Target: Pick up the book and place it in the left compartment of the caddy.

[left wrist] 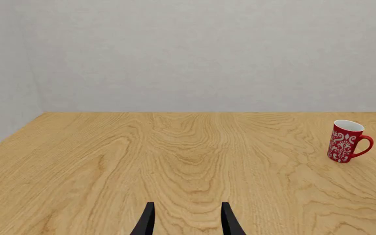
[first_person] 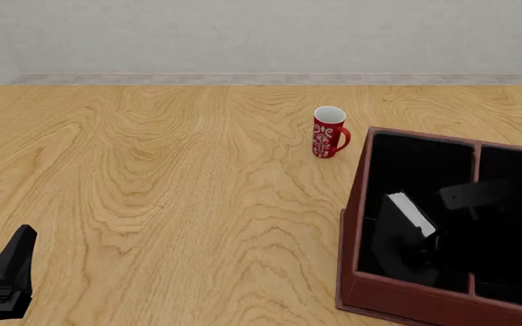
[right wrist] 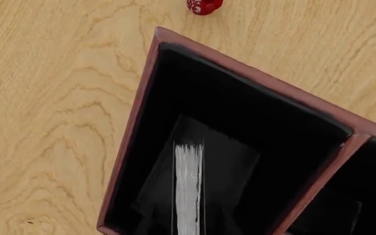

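The caddy is a reddish-brown box with a black inside at the table's right front. Its left compartment is long and black-lined. The book hangs tilted in that compartment, its white page edge up between black covers. My right gripper is shut on the book, and its black parts barely stand out against the lining. In the right wrist view the book runs straight ahead over the left compartment. My left gripper is open and empty, low at the table's front left.
A red mug with a white pattern stands upright just beyond the caddy's far left corner, also in the left wrist view. A wooden divider separates the left compartment from the sections to its right. A grey wall closes the far table edge.
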Robot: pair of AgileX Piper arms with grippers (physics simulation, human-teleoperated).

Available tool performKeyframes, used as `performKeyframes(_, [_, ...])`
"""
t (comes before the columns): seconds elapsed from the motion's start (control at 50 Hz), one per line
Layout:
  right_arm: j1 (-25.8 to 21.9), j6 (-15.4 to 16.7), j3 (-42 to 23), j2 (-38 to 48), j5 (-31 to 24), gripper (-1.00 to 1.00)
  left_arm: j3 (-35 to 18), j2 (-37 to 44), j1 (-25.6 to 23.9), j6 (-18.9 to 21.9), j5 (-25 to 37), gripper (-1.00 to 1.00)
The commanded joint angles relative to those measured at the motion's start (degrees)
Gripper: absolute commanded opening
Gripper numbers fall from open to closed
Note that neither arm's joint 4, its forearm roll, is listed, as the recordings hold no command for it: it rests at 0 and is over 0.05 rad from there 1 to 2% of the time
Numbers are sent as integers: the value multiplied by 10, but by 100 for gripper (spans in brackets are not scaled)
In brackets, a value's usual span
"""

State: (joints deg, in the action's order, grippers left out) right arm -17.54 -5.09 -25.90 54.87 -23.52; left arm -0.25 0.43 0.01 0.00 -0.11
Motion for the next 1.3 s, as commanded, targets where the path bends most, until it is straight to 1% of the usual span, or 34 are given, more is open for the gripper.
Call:
performKeyframes(0.02, [-10, -17, 16, 15, -2, 100, 0, 0, 0, 0, 0, 100])
performKeyframes(0.28, [-21, -24, 15, 7, -9, 100, 0, 0, 0, 0, 0, 100])
performKeyframes(0.6, [-19, -19, 5, -8, -29, 100, 0, 0, 0, 0, 0, 100])
performKeyframes(0.62, [-16, -12, 2, -13, -33, 100, 0, 0, 0, 0, 0, 100])
performKeyframes(0.68, [-17, -14, -2, -15, -41, 100, 0, 0, 0, 0, 0, 100])
performKeyframes(0.92, [3, 16, -43, -50, -99, 100, 0, 0, 0, 0, 0, 100])
performKeyframes(1.18, [14, 33, -75, -81, -145, 100, 0, 0, 0, 0, 0, 100])
performKeyframes(1.2, [14, 35, -85, -88, -157, 100, 0, 0, 0, 0, 0, 100])
performKeyframes(1.3, [15, 42, -104, -103, -180, 100, 0, 0, 0, 0, 0, 100])
